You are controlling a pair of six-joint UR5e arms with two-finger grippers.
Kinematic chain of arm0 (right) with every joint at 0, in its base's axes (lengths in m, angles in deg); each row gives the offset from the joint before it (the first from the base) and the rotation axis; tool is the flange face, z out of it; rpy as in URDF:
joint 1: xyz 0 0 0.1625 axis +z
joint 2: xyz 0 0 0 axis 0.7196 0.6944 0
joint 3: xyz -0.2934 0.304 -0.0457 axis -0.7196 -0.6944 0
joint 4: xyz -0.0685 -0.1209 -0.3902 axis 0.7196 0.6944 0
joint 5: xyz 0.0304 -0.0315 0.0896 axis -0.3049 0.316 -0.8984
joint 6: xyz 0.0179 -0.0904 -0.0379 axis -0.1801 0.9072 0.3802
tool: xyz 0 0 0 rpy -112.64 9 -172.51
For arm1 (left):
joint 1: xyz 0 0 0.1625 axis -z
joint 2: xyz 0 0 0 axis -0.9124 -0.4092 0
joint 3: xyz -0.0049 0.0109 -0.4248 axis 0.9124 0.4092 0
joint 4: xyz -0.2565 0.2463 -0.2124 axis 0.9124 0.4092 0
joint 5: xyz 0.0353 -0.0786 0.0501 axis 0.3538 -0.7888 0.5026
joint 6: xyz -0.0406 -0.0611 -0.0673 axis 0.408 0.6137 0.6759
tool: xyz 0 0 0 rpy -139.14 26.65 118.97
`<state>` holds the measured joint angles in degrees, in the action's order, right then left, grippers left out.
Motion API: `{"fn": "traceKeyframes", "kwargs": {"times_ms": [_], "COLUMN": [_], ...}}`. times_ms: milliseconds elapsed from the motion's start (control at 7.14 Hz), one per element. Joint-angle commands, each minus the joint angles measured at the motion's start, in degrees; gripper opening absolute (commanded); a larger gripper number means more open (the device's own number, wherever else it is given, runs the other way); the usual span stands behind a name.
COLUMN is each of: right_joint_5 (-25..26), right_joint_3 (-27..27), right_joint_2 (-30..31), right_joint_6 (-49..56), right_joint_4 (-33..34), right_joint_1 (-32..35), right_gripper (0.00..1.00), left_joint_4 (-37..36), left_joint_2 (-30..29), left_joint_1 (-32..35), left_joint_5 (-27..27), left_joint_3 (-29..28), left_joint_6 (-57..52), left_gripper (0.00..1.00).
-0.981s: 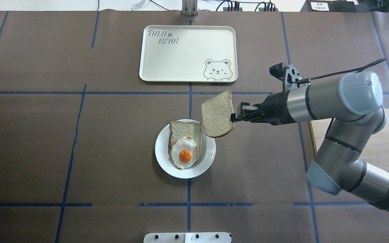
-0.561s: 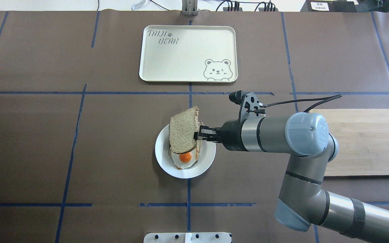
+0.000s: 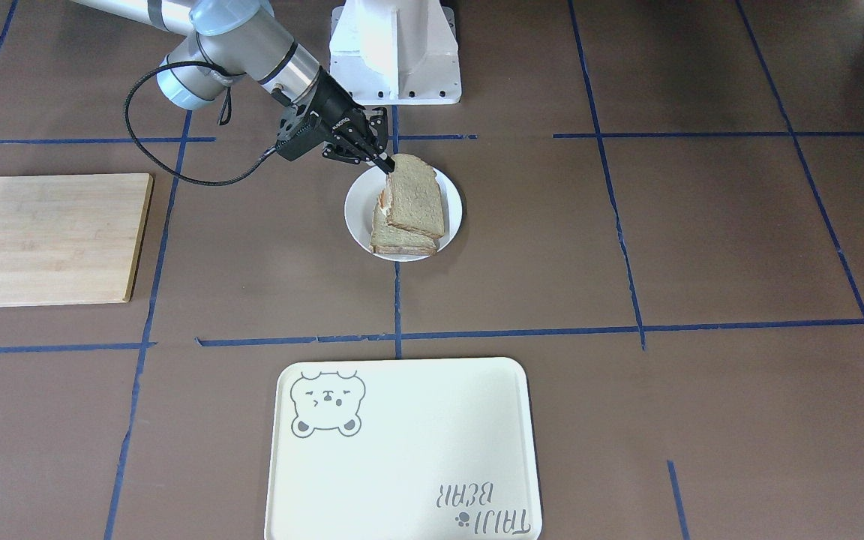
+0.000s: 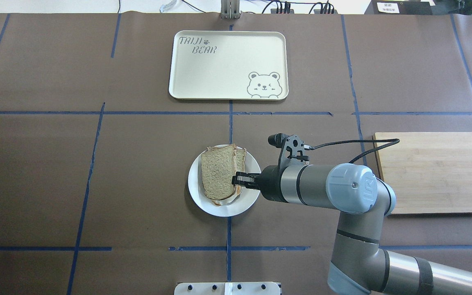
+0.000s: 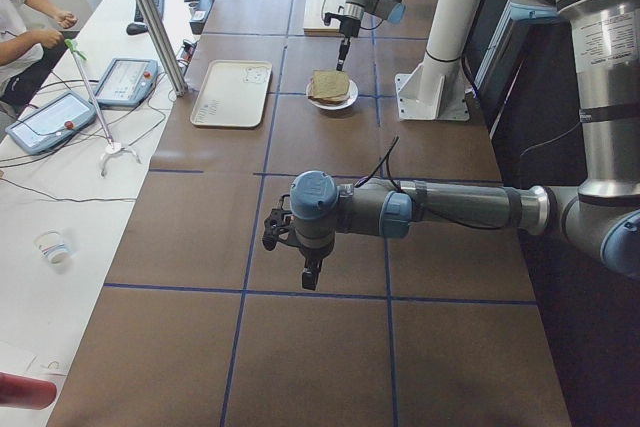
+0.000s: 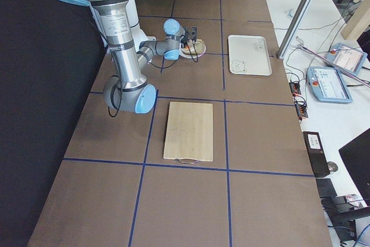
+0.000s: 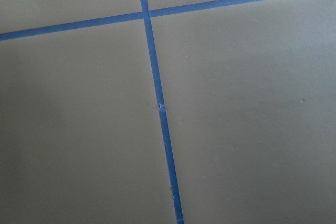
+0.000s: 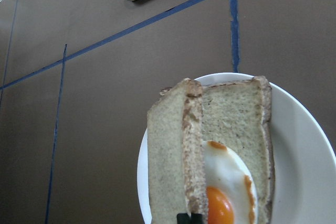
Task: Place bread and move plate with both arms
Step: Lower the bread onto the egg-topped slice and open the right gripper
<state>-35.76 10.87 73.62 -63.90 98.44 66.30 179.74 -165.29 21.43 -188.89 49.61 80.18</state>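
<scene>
Bread slices: two. The bread (image 4: 217,176) is the top one and is held over the plate. The second slice (image 4: 241,157) lies flat on the plate under it.
Bread position: it is tilted, with the gripped edge raised on the side of the right arm. In the overhead view it covers most of the second slice, and only a strip of that slice shows beside it.
Fried egg: one (image 8: 226,184), on the second slice. In the right wrist view it shows just beside the tilted bread.
Plate: one (image 4: 203,205), small, round and white, near the middle of the table (image 4: 96,184).
Arms: two.
Right arm (image 4: 322,188): it reaches across the table to the plate.
Right gripper (image 4: 234,180): its two fingers are closed on the edge of the bread.
Left arm (image 5: 440,209): it is stretched out low over bare table, well apart from the plate.
Left gripper (image 5: 310,272): it points down at the table. Only the side view shows it, so I cannot tell whether it is open or closed.
Tray: one (image 4: 228,65), cream and rectangular, with a bear drawing, beyond the plate.
Wooden board: one (image 4: 432,172), on the right arm's side of the table.
Blue tape lines (image 7: 157,93): the left wrist view shows two, and they cross each other.
</scene>
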Motion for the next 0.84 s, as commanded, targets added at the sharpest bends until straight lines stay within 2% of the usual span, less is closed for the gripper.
{"fn": "traceKeyframes", "kwargs": {"times_ms": [0, 280, 420, 701], "right_joint_5": [0.9, 6.6, 6.7, 6.8], "right_joint_3": [0.0, -0.5, -0.5, -0.1], "right_joint_2": [2.5, 2.9, 2.3, 0.9], "right_joint_6": [0.1, 0.1, -0.5, -2.0], "right_joint_4": [0.0, 0.1, 0.1, 3.4], "right_joint_1": [-0.2, -3.9, -4.0, -3.9], "right_gripper": [0.0, 0.03, 0.3, 0.92], "left_joint_4": [0.0, 0.0, 0.0, 0.0], "left_joint_2": [0.0, 0.0, 0.0, -0.1], "left_joint_1": [0.0, 0.0, 0.0, 0.0], "left_joint_5": [0.0, 0.0, 0.0, 0.0], "left_joint_3": [0.0, 0.1, 0.0, 0.1], "left_joint_6": [0.0, 0.0, 0.0, 0.0], "left_gripper": [1.0, 1.0, 1.0, 1.0]}}
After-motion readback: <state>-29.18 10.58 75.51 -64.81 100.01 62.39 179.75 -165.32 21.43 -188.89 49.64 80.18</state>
